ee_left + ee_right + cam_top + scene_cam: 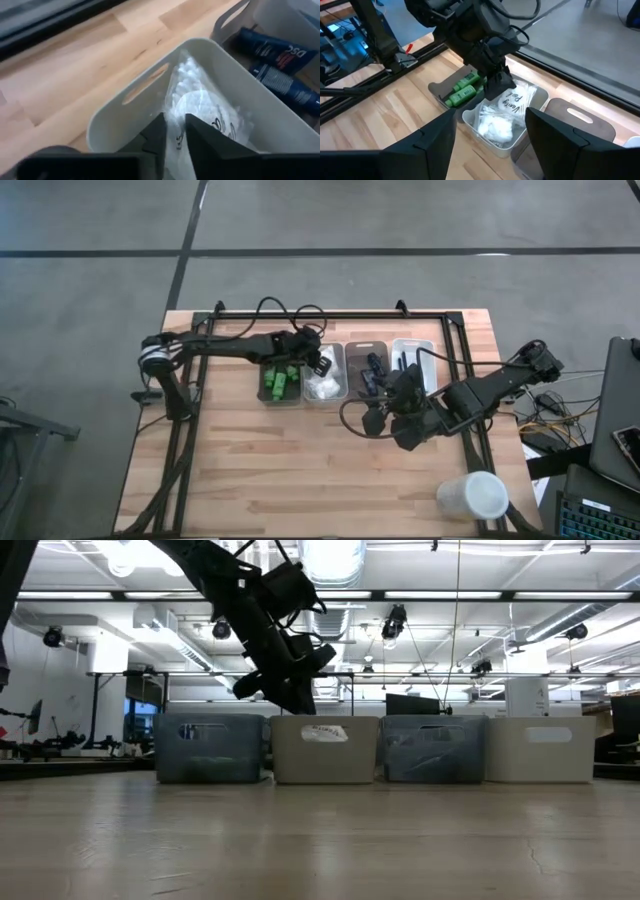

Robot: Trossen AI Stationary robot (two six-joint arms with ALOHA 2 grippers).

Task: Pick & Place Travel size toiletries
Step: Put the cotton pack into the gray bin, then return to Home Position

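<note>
My left gripper hovers over the second bin in the row, opening at a clear packet of white puffs. More puff packets lie in that bin. Bright green small bottles lie in the leftmost bin. Dark blue tubes fill the third bin. My right gripper is open and holds nothing; it hangs well above the table just near of the third bin, pointing at the left gripper. In the low view the left gripper hangs above the bins. My left gripper has its two fingers slightly apart at the clear packet's upper edge, coming from above and pointing down into the bin. The packet lies below the fingers, its printed face turned toward the right arm. Whether its lower end rests on the puffs beneath, I cannot tell.
A fourth, white bin stands at the right end of the row. A large white cup lies on its side near the table's near right corner. Bare wood stretches near of the bins. A black frame runs behind them.
</note>
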